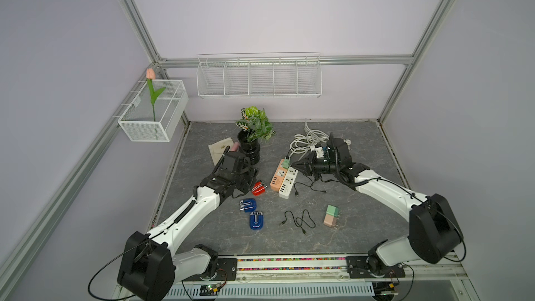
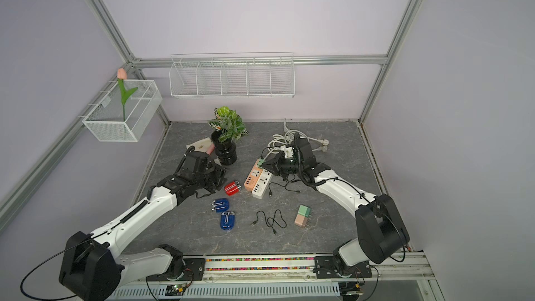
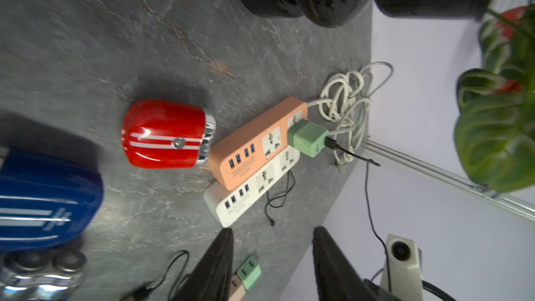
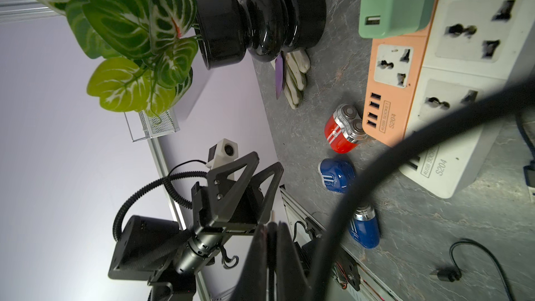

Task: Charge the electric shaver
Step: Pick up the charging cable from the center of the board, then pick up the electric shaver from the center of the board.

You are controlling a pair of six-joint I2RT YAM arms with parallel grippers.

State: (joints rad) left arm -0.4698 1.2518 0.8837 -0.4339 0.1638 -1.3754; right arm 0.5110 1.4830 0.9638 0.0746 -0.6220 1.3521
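- Where the table (image 1: 362, 227) runs nearest the arm bases, a loose black cable (image 1: 299, 221) lies coiled, with two spare adapters (image 1: 332, 217) near it, touching each other.
- Two blue shavers (image 1: 256, 220) lie just beyond, on the left arm's side, close together and untouched.
- Next out is the red shaver (image 1: 258, 188), flat on the table. I take it as the one to charge, since it alone lies by a tool.
- Long axis: aslant, with the foil head pointing at the near end of the orange power strip (image 1: 277, 177), just beside it or touching. The rounded base points back toward the left arm. No charging port can be made out.
- Left tool (image 3: 273, 231): jaws parted, nothing between them. It hangs just beyond the red shaver, which lies toward the near edge from it. This arm is plainly the nearer.
- A white power strip (image 1: 289, 182) lies alongside the orange one. Both strips sit between the red shaver and the right arm, and a second black cable (image 1: 307, 188) trails beside the white one.
- A green adapter (image 1: 286, 163) is seated in the orange strip's far socket, with a black lead plugged into it.
- Right tool (image 1: 296, 165): jaws closed, tip well above the table, clear of the green adapter. I cannot tell whether it pinches that lead.
- Judgement: bringing the lead's free end to the shaver's base is what remains.
- Farthest back stands a potted plant (image 1: 252, 146).
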